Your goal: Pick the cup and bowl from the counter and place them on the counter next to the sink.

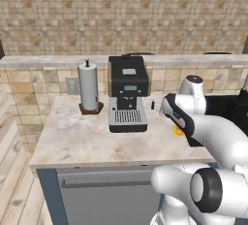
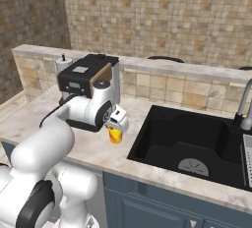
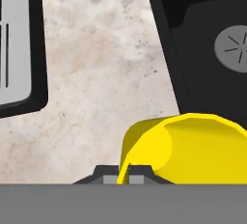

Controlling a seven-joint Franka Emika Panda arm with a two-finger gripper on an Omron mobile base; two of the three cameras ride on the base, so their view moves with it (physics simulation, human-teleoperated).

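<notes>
My gripper (image 2: 117,126) is shut on the rim of the small yellow cup (image 2: 115,135), which hangs below the hand, low over the beige marbled counter (image 2: 91,149) just left of the black sink (image 2: 194,146). From the left base view the cup (image 1: 178,131) peeks out orange-yellow under the wrist. In the hand view the cup (image 3: 188,146) tilts sideways at the bottom right, its wall pinched between the dark fingertips (image 3: 107,172). Whether it touches the counter (image 3: 106,63) I cannot tell. The bowl is out of view.
A black coffee machine (image 1: 128,93) stands at the back of the counter, its drip tray (image 3: 19,44) close on the hand's left. A paper towel roll (image 1: 88,87) stands further left. A grey faucet (image 2: 243,105) and a rack (image 2: 247,154) are at the sink's far side.
</notes>
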